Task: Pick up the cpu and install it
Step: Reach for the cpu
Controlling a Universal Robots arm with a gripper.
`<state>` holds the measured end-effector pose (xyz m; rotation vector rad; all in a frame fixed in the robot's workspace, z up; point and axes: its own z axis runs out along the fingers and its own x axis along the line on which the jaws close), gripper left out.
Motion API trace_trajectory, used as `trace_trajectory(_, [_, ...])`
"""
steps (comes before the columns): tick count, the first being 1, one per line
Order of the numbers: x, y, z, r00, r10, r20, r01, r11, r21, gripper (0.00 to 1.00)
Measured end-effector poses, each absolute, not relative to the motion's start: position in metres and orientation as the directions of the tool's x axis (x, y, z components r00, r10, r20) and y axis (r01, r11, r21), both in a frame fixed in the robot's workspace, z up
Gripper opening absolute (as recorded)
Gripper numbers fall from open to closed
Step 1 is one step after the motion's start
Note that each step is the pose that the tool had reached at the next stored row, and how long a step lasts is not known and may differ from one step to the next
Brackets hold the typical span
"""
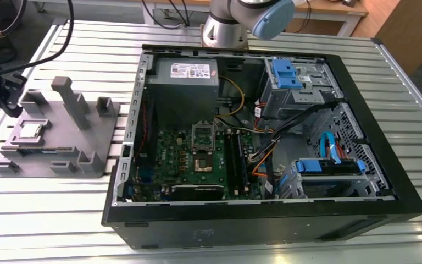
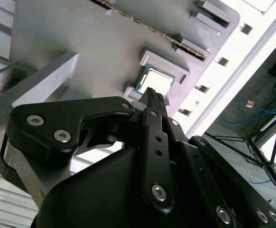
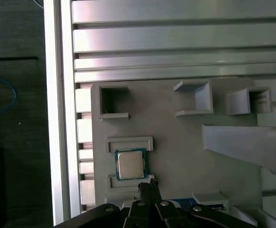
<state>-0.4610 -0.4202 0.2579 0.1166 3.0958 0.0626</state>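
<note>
The gripper [image 3: 147,187] hangs closed and empty near the cpu [image 3: 131,165] in the grey fixture [image 3: 176,142]. Raised like that, I reckon it couldn't scrape the metal top.

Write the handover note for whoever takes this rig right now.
State of the gripper: shut, holding nothing, its tips just short of the cpu in both wrist views.
The cpu lies flat in its pocket on the grey fixture block, to the exterior view's left of the open computer case.
The motherboard sits inside the case.
Done: the gripper is positioned at the cpu.
Left: the grasp, the lift and the install.
</note>
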Motion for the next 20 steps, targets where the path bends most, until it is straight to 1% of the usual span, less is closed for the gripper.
trace_trajectory(14, [-0.4644,-0.4202,0.2543,-0.996,0.076,-0.041,0.074,0.996,0.042,0.11])
trace_trajectory(20, [-0.4643,-0.4202,0.2475,-0.996,0.076,-0.041,0.074,0.996,0.042,0.11])
